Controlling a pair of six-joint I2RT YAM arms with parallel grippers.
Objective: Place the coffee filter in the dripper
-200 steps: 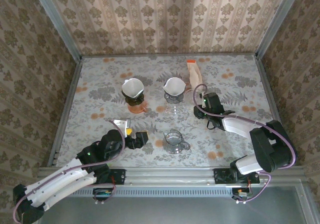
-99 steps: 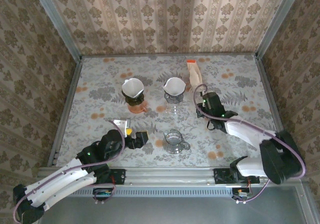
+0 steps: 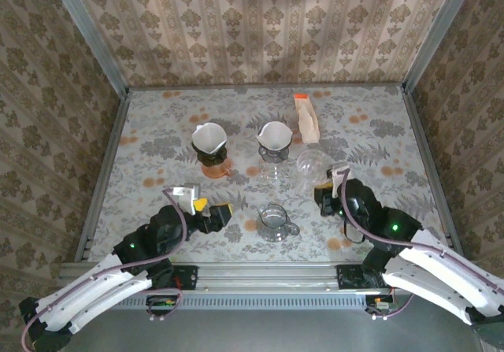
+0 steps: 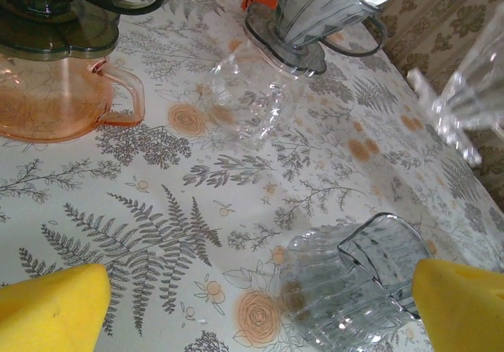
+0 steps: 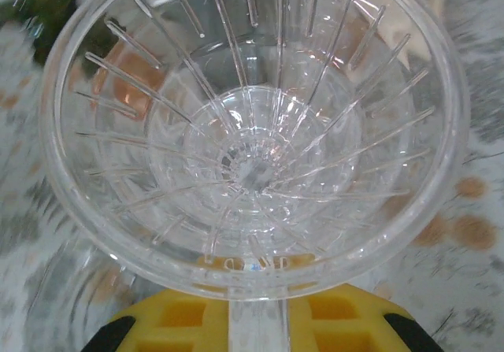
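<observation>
Right gripper (image 5: 260, 320) jaws grip the clear ribbed cone dripper (image 5: 252, 131), which is probably stiff and slippery. Left gripper (image 3: 206, 210) jaws stand wide open. The beige paper filters (image 3: 305, 120) look light and soft, so pinch one at its edge.

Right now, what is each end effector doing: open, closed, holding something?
Left end effector: open, holding nothing.
Right end effector: closed on the clear dripper.

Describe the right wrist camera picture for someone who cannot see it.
A clear, ribbed dripper, empty, seen looking into its open mouth. The right claw grips it between yellow pads at the bottom edge, with a blurred floral table behind.
</observation>
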